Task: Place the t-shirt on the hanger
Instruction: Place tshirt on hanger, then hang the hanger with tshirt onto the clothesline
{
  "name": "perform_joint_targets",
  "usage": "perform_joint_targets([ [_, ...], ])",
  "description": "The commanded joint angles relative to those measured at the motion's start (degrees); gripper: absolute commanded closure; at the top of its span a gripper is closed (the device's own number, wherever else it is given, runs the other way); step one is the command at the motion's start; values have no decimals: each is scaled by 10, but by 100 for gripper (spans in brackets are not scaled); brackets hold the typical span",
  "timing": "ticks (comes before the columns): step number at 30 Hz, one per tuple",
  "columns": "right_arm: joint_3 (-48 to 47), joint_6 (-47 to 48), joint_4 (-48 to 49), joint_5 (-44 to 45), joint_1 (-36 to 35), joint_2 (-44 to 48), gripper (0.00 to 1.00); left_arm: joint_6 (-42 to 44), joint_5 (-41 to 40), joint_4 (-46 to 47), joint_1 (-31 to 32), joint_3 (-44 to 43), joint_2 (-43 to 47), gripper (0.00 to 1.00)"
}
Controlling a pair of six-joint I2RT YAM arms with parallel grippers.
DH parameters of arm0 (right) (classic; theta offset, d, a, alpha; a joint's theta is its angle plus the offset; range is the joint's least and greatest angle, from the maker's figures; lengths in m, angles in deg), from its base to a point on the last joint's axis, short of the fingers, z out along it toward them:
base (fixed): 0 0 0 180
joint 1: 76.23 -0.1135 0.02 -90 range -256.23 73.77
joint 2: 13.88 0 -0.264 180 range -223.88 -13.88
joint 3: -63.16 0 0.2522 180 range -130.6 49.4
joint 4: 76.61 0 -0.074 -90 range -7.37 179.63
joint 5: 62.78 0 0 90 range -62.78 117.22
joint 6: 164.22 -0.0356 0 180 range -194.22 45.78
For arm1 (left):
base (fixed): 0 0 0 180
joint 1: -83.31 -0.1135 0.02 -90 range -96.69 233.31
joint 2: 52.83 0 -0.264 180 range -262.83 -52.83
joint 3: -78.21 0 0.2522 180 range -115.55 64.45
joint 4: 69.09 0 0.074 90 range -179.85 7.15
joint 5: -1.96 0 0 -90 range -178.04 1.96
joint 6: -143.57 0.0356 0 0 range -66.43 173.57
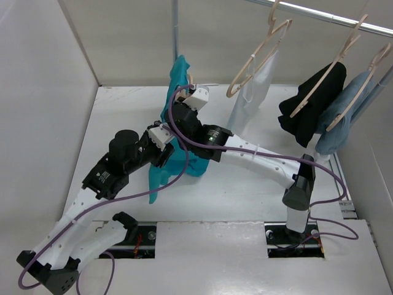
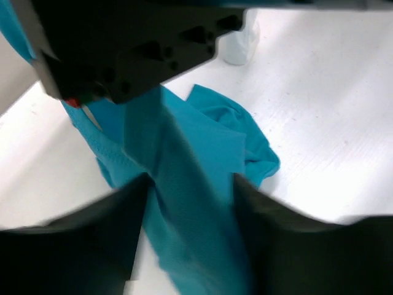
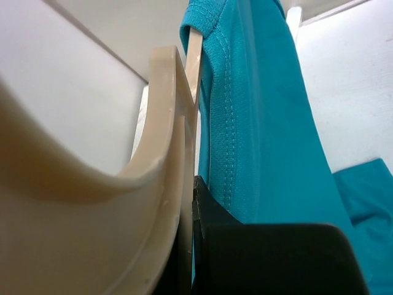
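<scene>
The teal t-shirt [image 1: 178, 86] hangs upright over the table's middle, its lower part crumpled on the table. My right gripper [image 1: 187, 101] is shut on the beige hanger [image 3: 166, 123], whose arm goes up into the shirt's collar [image 3: 209, 24]; the shirt [image 3: 264, 123] hangs down beside it. In the top view the hanger is almost wholly hidden by the shirt. My left gripper [image 1: 164, 147] is at the shirt's lower part. In the left wrist view its fingers [image 2: 92, 233] stand apart, and a band of the shirt [image 2: 202, 141] runs between them.
A rail [image 1: 331, 18] crosses the back right with hangers bearing a white garment [image 1: 252, 92], a black garment [image 1: 310, 110] and a grey-blue garment [image 1: 344, 123]. White walls close the back and left. Purple cables loop over the arms.
</scene>
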Motion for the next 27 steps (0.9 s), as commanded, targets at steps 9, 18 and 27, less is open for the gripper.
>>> perform_joint_targets([
  [9,22,-1,31,-78,0,17,100,-15,-5,62,-3,-43,-42,100],
  [18,65,107,109,-180,32,35,63,-101,-57,62,-3,-60,-17,100],
  [27,80,137,109,-165,32,61,24,-139,-81,90,-3,-30,14,100],
])
